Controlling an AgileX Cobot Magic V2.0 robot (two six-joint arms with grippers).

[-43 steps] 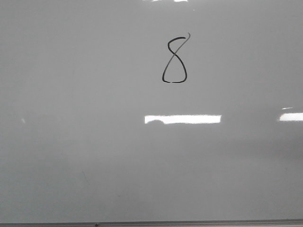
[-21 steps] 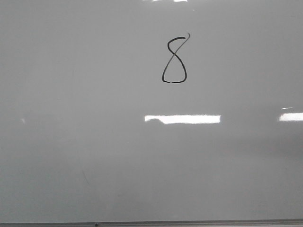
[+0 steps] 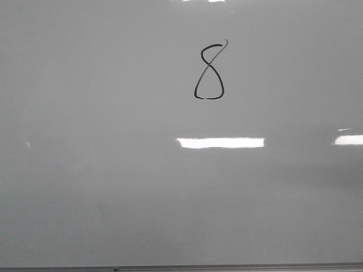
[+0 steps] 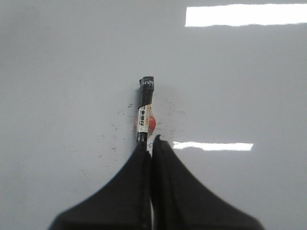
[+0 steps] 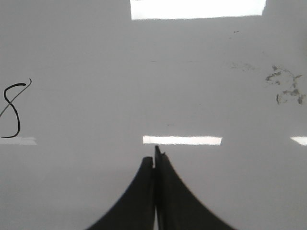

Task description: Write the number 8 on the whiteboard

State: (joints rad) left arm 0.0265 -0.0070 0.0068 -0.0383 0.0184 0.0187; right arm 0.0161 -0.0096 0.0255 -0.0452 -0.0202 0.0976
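A thin black number 8 [image 3: 209, 68] is drawn on the upper middle of the whiteboard [image 3: 113, 170]; the right wrist view shows this number 8 [image 5: 11, 104] cut off at the picture's edge. No arm appears in the front view. My left gripper [image 4: 152, 140] is shut, with its black fingers pressed together above the board. A black and white marker [image 4: 144, 108] with a red spot lies on the board just past its tips, and its near end is hidden behind one finger. My right gripper [image 5: 155, 153] is shut and empty over bare board.
A thin metal edge strip [image 3: 181, 267] runs along the board's near side. Bright rectangular light reflections [image 3: 220, 143] lie across the glossy surface. Dark ink smudges [image 5: 285, 86] mark the board off to one side of the right gripper, and fine specks [image 4: 115, 129] surround the marker.
A small dark notch at the left end of the bright reflection strip in the front view has gone. The number 8 and the board are unchanged.
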